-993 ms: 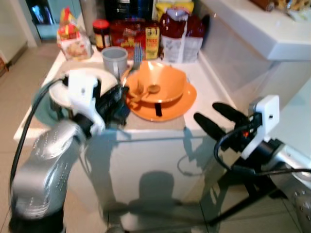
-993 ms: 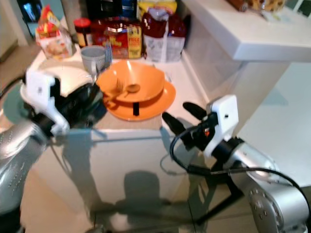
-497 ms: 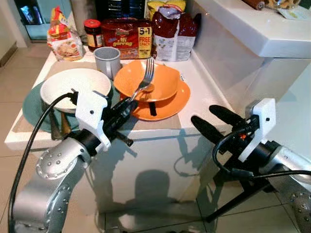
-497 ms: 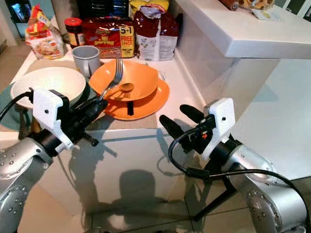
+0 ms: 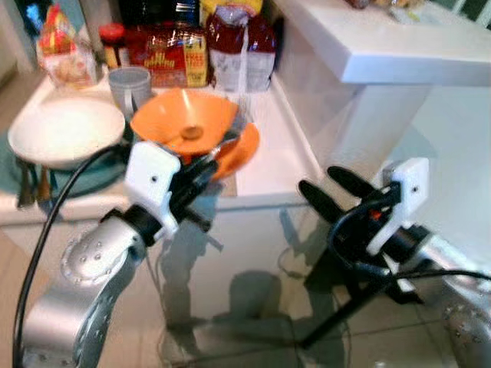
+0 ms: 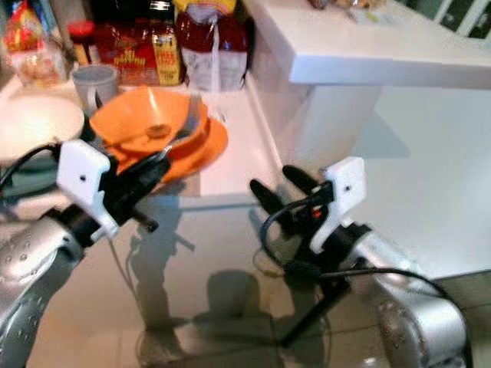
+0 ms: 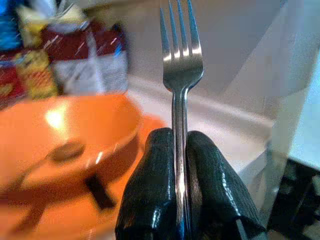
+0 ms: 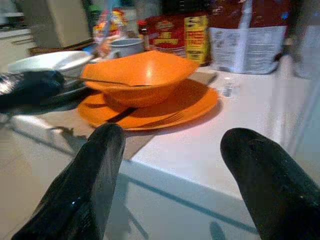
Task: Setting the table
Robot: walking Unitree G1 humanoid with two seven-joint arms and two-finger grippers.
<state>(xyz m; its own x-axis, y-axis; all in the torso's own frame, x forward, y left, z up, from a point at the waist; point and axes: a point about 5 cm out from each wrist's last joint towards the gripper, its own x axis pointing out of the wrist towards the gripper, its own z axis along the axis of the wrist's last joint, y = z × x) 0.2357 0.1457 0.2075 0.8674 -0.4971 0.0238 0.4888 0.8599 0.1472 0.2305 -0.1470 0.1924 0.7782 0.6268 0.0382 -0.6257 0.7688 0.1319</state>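
My left hand (image 7: 181,150) grips the fork (image 7: 180,75) by its handle, just off the tabletop (image 5: 268,165) edge beside the orange bowl (image 5: 184,123); placing it remains. My right hand (image 8: 175,160) hovers open.

Snack bags (image 8: 250,35) — perhaps noodles (image 8: 172,31).

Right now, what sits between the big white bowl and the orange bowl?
A grey mug stands toward the back of the gap between the white bowl and the orange bowl, seen in both eye views.
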